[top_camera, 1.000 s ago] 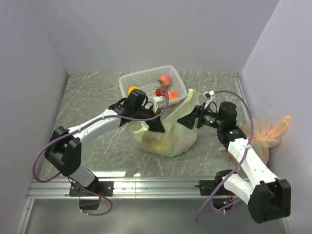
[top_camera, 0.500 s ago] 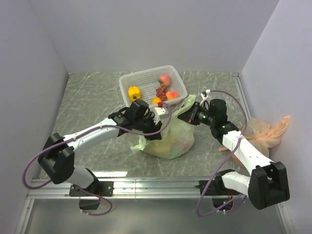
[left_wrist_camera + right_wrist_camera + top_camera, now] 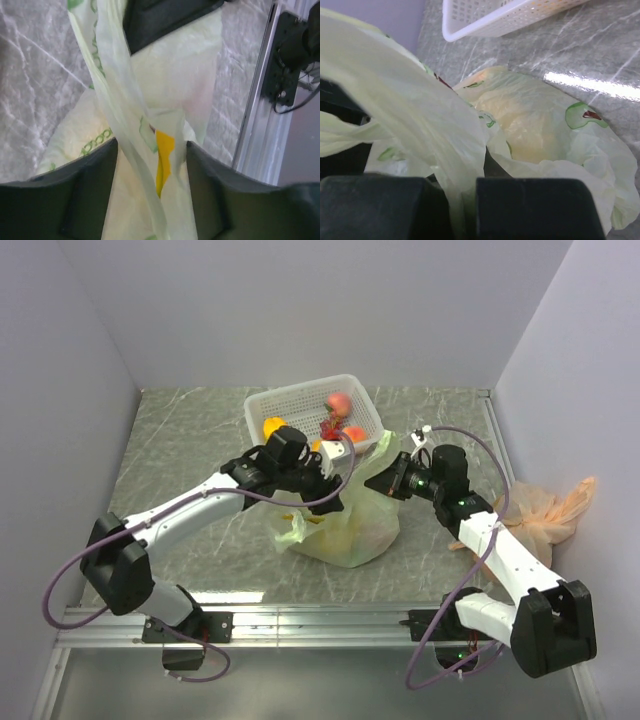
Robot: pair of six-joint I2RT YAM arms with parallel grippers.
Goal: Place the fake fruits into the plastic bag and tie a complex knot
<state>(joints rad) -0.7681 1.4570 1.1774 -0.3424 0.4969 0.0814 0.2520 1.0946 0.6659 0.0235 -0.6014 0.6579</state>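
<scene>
The pale green plastic bag (image 3: 345, 530) sits mid-table with fake fruits showing dimly through it, a yellow one (image 3: 164, 150) in the left wrist view and an orange-yellow one (image 3: 535, 125) in the right wrist view. More fake fruits lie in the white basket (image 3: 262, 400): a peach (image 3: 338, 402), grapes (image 3: 330, 428) and a yellow fruit (image 3: 271, 426). My left gripper (image 3: 152, 165) hovers over the bag, open, with a handle strip (image 3: 120, 95) running loosely between its fingers. My right gripper (image 3: 462, 200) is shut on the other handle (image 3: 420, 110), pulling it to the right. I cannot make out a knot.
A peach-orange bag (image 3: 545, 510) lies against the right wall beside my right arm. The basket stands just behind the green bag. An aluminium rail (image 3: 320, 620) runs along the table's near edge. Walls close in the left, back and right.
The left gripper has opened and let go of its handle, lifting slightly toward the basket. The right gripper closed on the other handle a moment ago and still holds it.
</scene>
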